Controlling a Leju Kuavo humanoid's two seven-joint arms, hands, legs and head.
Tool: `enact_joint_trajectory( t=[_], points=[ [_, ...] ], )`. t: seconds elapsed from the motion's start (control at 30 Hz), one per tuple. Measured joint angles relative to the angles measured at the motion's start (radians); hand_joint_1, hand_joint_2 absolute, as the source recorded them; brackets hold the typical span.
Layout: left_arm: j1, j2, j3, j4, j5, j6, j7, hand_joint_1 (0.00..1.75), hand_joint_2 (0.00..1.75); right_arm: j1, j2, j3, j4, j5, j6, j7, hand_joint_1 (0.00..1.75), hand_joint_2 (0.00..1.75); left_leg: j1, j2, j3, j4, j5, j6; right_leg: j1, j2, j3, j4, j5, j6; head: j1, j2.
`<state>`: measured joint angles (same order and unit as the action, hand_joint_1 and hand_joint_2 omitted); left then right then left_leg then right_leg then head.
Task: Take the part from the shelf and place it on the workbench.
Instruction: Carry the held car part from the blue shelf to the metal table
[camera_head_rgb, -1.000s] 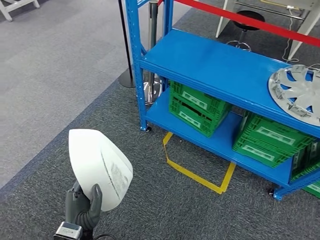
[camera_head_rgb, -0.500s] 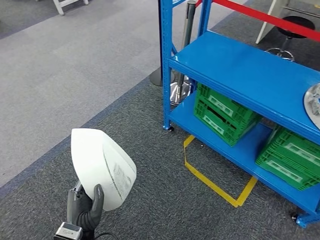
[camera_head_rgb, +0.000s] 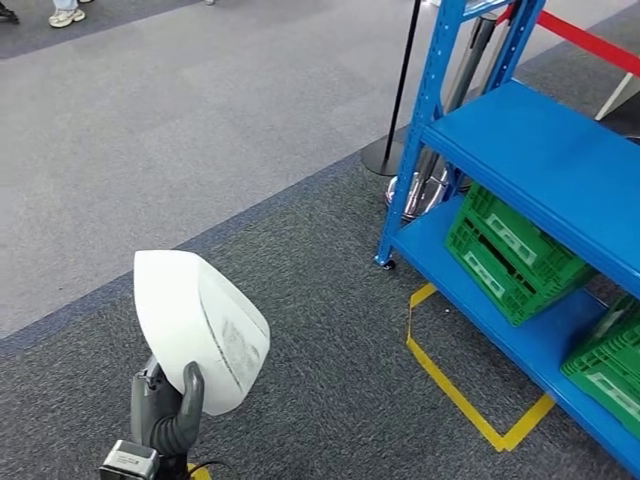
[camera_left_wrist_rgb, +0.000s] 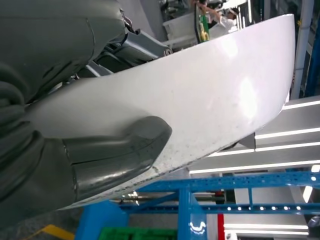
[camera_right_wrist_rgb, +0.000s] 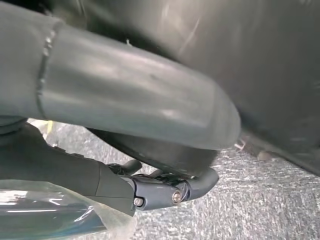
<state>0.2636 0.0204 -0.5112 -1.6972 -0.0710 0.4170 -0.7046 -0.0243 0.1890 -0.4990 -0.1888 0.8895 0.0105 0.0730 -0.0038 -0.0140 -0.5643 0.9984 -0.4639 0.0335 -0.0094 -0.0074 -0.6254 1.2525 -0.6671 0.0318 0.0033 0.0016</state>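
Observation:
My left hand (camera_head_rgb: 166, 410) holds the white curved shell part (camera_head_rgb: 198, 325) upright at the lower left of the head view, over the dark carpet. From the left wrist camera the part (camera_left_wrist_rgb: 211, 95) spans the picture and my thumb (camera_left_wrist_rgb: 113, 155) presses on its near face. The blue shelf (camera_head_rgb: 543, 150) stands off to the right, well away from the part. My right hand (camera_right_wrist_rgb: 143, 145) hangs over the carpet, its dark fingers (camera_right_wrist_rgb: 162, 192) stretched out apart from the thumb with nothing in them.
Green crates (camera_head_rgb: 513, 250) sit on the shelf's lower level. Yellow tape (camera_head_rgb: 468, 400) marks the carpet in front of it. A stanchion base (camera_head_rgb: 385, 155) stands by the shelf's corner post. A person's shoes (camera_head_rgb: 64, 14) show at the far top left on the lighter grey floor.
The whole picture has shifted: the camera has turned left, so the shelf slid right and the silver wheel cover left the frame. The part stays held in my left hand.

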Motion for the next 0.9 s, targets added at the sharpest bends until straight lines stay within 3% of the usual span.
enact_joint_trajectory(
  t=[0.03,0.07,0.13,0.2,0.27,0.33,0.4,0.47,0.53,0.57,0.63,0.67,0.73,0.77,0.83,0.9],
  points=[
    [0.000,0.000,0.000,0.000,0.000,-0.001,0.000,1.75,1.75,0.001,-0.001,0.000,0.000,0.000,0.000,0.000,0.00,0.00,0.000,-0.014,0.000,0.000,0.000,0.000,0.000,0.003,-0.018,0.028,0.001,0.000,0.000,0.000],
    [0.001,0.000,0.001,0.000,0.000,-0.002,0.000,1.75,1.75,0.001,-0.002,0.000,0.000,0.000,0.000,0.001,0.00,0.00,0.000,-0.028,0.001,0.001,0.000,0.000,0.000,0.006,-0.019,0.018,0.022,0.000,0.000,0.000],
    [0.001,0.000,0.001,0.000,0.000,-0.004,0.000,1.75,1.75,0.001,-0.004,0.000,0.000,-0.001,0.001,0.001,0.00,0.00,0.001,-0.057,0.001,0.006,-0.001,-0.002,-0.004,0.029,0.024,-0.096,0.099,-0.001,0.000,0.000],
    [0.000,0.000,0.001,0.000,0.000,-0.005,0.000,1.75,1.75,0.004,-0.004,0.000,0.000,-0.001,0.002,0.001,0.00,0.00,0.000,-0.082,-0.005,0.016,-0.004,-0.010,-0.011,0.079,0.073,-0.205,0.142,-0.002,0.000,0.000],
    [0.001,0.000,0.002,0.000,-0.001,-0.005,0.000,1.75,1.75,0.004,-0.005,0.000,0.001,-0.001,0.003,0.002,0.00,0.00,0.002,-0.103,-0.016,0.021,-0.001,-0.023,-0.011,0.100,0.089,-0.231,0.139,-0.005,-0.001,0.000],
    [0.004,0.000,0.002,0.000,-0.001,-0.005,0.000,1.75,1.75,0.003,-0.006,0.000,0.001,-0.001,0.003,0.002,0.00,0.00,0.006,-0.113,-0.023,0.023,0.002,-0.034,-0.009,0.078,0.092,-0.235,0.143,-0.014,-0.002,0.000],
    [0.003,0.001,0.002,0.000,-0.001,-0.005,0.000,1.75,1.75,0.004,-0.006,0.000,0.001,-0.001,0.003,0.001,0.00,0.00,0.004,-0.069,-0.043,0.066,-0.025,-0.044,-0.010,0.048,0.097,-0.241,0.146,-0.026,-0.007,0.000],
    [0.001,0.001,0.002,0.000,-0.002,-0.005,0.000,1.75,1.75,0.007,-0.007,0.000,0.001,-0.001,0.004,0.001,0.00,0.00,0.004,-0.014,-0.098,0.186,-0.086,-0.052,-0.006,0.014,0.100,-0.244,0.144,-0.035,-0.012,0.000],
    [0.002,0.001,0.002,0.000,-0.002,-0.006,0.000,1.75,1.75,0.009,-0.007,-0.001,0.001,-0.001,0.006,0.001,0.00,0.00,0.008,-0.001,-0.148,0.296,-0.124,-0.057,-0.002,-0.021,0.101,-0.244,0.141,-0.039,-0.012,0.000],
    [0.003,0.001,0.002,0.000,-0.002,-0.007,0.000,1.75,1.75,0.009,-0.008,-0.001,0.001,-0.001,0.007,0.001,0.00,0.00,0.009,0.001,-0.150,0.302,-0.116,-0.057,-0.001,-0.036,0.102,-0.244,0.139,-0.040,-0.012,0.000],
    [0.004,0.001,0.002,0.000,-0.002,-0.007,0.000,1.75,1.75,0.007,-0.007,-0.001,0.001,-0.002,0.011,0.001,0.00,0.00,0.008,0.016,-0.098,0.205,-0.055,-0.052,0.001,-0.064,0.107,-0.244,0.136,-0.039,-0.012,0.000],
    [0.004,0.001,0.002,0.000,-0.002,-0.007,0.000,1.75,1.75,0.007,-0.007,-0.001,0.001,-0.002,0.013,0.001,0.00,0.00,0.003,0.042,-0.061,0.134,-0.029,-0.046,0.003,-0.075,0.110,-0.244,0.133,-0.037,-0.012,0.000],
    [0.003,0.001,0.002,0.000,-0.002,-0.007,0.000,1.75,1.75,0.007,-0.007,-0.001,0.001,-0.002,0.015,0.001,0.00,0.00,-0.009,0.086,-0.014,0.039,-0.006,-0.033,0.007,-0.097,0.115,-0.244,0.128,-0.030,-0.012,0.000],
    [0.003,0.001,0.002,0.000,-0.002,-0.007,0.000,1.75,1.75,0.006,-0.007,-0.001,0.001,-0.002,0.015,0.000,0.00,0.00,-0.014,0.094,-0.010,0.026,-0.010,-0.027,0.009,-0.108,0.117,-0.245,0.126,-0.026,-0.012,0.000],
    [0.007,0.000,0.003,-0.001,-0.003,-0.006,0.000,1.75,1.75,0.002,-0.008,-0.001,0.000,-0.002,0.017,0.000,0.00,0.00,-0.014,0.072,-0.011,0.018,-0.006,-0.017,0.008,-0.123,0.120,-0.245,0.120,-0.016,-0.012,0.000],
    [0.008,-0.001,0.005,-0.001,-0.004,-0.006,0.000,1.75,1.75,-0.001,-0.008,-0.001,0.000,-0.003,0.020,-0.001,0.00,0.00,-0.008,0.047,-0.008,0.009,0.000,-0.006,0.005,-0.086,0.107,-0.211,0.092,-0.006,-0.008,0.000]
  ],
)
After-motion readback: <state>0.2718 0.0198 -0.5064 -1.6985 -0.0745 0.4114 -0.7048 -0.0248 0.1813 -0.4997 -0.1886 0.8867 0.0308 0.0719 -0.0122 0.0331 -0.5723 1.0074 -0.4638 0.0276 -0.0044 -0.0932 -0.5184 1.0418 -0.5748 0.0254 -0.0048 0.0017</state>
